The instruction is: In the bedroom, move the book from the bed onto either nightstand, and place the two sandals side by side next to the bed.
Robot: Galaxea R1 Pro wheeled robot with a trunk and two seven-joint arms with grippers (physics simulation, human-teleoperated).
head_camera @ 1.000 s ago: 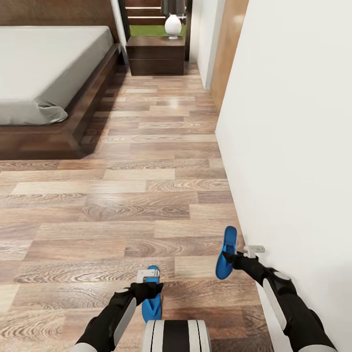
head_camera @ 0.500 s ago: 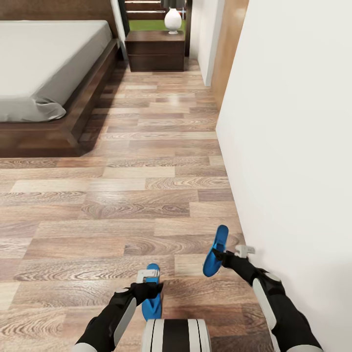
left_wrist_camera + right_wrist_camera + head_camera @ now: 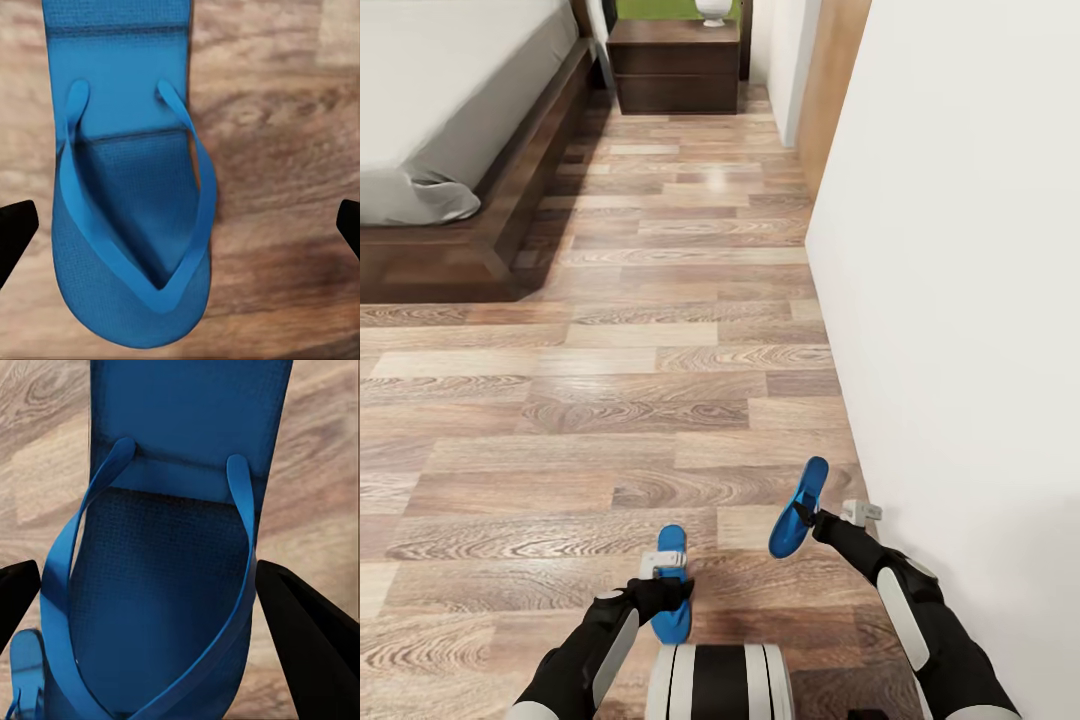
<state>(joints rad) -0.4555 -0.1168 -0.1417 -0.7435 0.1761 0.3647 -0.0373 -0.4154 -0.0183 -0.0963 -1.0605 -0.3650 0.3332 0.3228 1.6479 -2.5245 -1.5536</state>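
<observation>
Now the trunk is bending down on the spot: the bed and nightstand are seen higher up than a second ago, so the floor underfoot is approached. One sandal lies on the floor beneath the open left gripper; the other sandal is pinched by the right gripper, arm bent, drawn in from the white wall.

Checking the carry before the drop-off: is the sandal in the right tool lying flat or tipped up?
Lying roughly flat. The sandal in the right tool is held roughly flat above the floor, strap side up, sole facing down.
</observation>
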